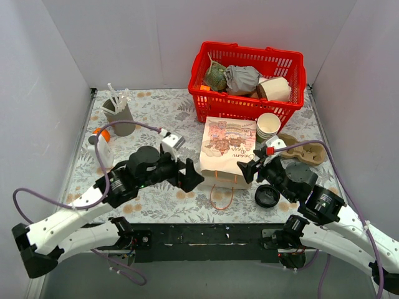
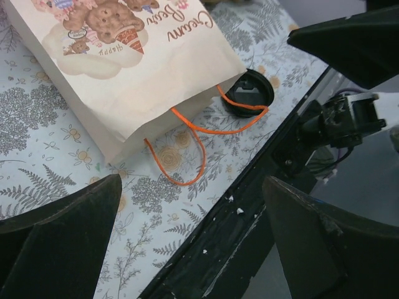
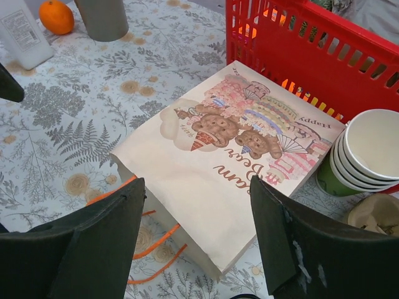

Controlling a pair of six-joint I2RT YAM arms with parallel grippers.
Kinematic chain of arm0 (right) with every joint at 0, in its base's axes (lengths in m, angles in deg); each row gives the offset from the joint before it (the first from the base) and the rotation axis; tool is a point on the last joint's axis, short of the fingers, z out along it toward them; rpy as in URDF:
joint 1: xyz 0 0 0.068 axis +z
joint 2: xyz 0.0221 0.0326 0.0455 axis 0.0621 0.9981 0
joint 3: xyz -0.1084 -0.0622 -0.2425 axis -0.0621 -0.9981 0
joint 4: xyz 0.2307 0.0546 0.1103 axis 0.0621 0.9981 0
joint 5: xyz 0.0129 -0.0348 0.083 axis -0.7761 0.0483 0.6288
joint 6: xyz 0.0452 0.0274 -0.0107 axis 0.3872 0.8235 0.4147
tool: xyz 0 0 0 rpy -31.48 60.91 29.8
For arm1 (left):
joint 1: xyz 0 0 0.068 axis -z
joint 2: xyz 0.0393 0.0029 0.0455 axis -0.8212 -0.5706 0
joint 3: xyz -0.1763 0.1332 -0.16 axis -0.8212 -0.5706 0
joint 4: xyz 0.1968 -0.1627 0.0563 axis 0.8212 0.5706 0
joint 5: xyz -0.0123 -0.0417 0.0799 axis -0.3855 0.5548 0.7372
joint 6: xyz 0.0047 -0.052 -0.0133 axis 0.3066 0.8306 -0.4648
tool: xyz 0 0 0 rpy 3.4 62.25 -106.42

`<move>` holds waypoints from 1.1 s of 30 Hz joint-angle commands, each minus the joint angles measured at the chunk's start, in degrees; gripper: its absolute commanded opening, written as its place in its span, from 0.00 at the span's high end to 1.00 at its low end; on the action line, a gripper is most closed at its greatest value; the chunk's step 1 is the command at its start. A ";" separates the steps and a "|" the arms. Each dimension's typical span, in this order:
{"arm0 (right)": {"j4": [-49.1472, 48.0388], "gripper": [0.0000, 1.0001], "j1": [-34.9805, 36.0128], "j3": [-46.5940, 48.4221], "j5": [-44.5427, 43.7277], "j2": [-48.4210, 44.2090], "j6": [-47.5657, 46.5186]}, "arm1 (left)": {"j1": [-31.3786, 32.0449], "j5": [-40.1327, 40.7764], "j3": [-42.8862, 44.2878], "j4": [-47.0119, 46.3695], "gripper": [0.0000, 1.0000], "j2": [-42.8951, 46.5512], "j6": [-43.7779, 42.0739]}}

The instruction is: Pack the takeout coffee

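Observation:
No dark green cup with a black dome lid shows in any view; the takeout coffee is hidden or out of view. A printed paper bag [image 1: 223,149] with orange handles lies flat mid-table, its mouth towards me. It also shows in the left wrist view [image 2: 124,68] and the right wrist view [image 3: 218,168]. My left gripper [image 1: 192,175] [image 2: 192,182] is open and empty, just left of the bag's mouth. My right gripper [image 1: 250,162] [image 3: 197,184] is open and empty, above the bag's right near corner.
A loose black lid [image 1: 267,195] [image 2: 249,93] lies right of the handles. A stack of lidless cups [image 1: 268,126] [image 3: 371,146] stands before the red basket [image 1: 249,103] [image 3: 299,56]. A cardboard carrier [image 1: 308,151], a grey utensil cup [image 1: 118,116], an orange [image 1: 101,133] and a white bottle [image 1: 103,149] are there too.

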 commanded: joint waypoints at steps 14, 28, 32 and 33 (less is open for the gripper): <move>-0.65 0.19 -0.18 -1.21 -2.96 -7.07 8.54 | 0.27 13.82 -21.89 -30.03 0.02 -7.71 10.05; -3.37 0.21 -0.18 -2.26 -4.63 -6.37 10.92 | 0.36 24.37 -28.31 -55.03 0.43 -19.68 10.49; -2.32 0.21 -0.18 -2.26 -4.63 -5.93 10.83 | 0.36 27.10 -30.16 -57.51 0.63 -18.01 11.55; -2.14 0.22 -0.18 -2.17 -4.63 -6.02 10.66 | 0.44 27.36 -29.99 -56.98 0.70 -17.40 11.55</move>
